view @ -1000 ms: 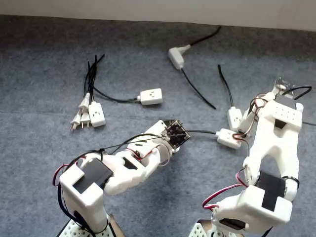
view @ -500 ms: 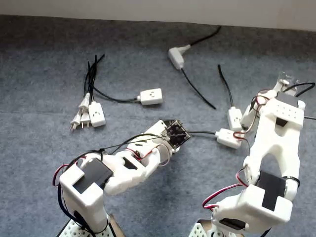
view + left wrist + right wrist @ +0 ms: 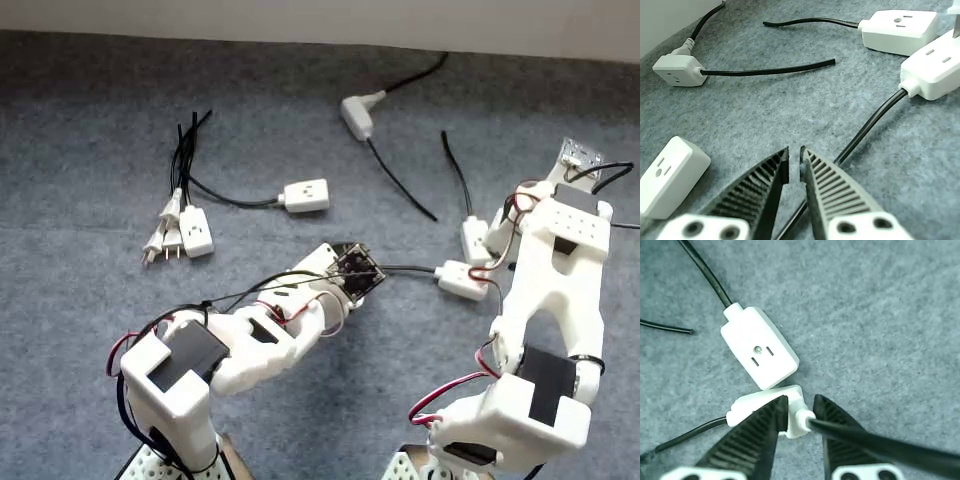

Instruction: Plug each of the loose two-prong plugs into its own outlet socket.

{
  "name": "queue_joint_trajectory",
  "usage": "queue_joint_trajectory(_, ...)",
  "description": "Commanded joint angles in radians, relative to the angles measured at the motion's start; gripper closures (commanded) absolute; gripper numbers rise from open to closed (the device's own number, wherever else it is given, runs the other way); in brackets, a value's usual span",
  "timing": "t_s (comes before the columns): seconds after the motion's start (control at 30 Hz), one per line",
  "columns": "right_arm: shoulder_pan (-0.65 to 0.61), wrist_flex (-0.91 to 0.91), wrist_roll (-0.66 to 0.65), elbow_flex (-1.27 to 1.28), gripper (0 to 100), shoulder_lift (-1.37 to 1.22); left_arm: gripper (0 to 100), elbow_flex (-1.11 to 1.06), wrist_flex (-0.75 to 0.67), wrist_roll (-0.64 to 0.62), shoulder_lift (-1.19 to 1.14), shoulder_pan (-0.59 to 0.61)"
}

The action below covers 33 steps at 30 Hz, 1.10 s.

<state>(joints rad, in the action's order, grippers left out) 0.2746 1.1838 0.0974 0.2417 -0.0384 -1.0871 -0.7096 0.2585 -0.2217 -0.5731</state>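
Grey carpet point(image 3: 880, 315): right gripper point(image 3: 800, 400) seemingly closes on plug point(image 3: 756, 403) beside unfilled socket point(image 3: 760, 347).

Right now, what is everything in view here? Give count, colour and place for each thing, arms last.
carpet: one, grey, covering the table.
sockets: five, white, on black cords; one mid-table, one angled at the far side, one in the bundle on the left, two beside the right arm.
loose plugs: at least two, white, in the bundle on the left.
plug: one, white, at the end of the nearer right-hand socket.
cord: one, black, running from that socket under the left gripper.
left gripper: one, black fingers, nearly shut, mid-table.
right gripper: one, black fingers, closing on the plug.
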Motion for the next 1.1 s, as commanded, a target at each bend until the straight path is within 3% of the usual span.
queue_joint_trajectory(0.0, -0.013, -0.019, 0.009, -0.002, 91.8, 0.007, 93, 0.01, -0.025, 0.011, 0.016, -0.008)
queue_joint_trajectory(1.07, -0.015, -0.012, 0.005, 0.068, 99.0, 0.012, 93, 0.008, -0.025, 0.011, 0.016, -0.008)
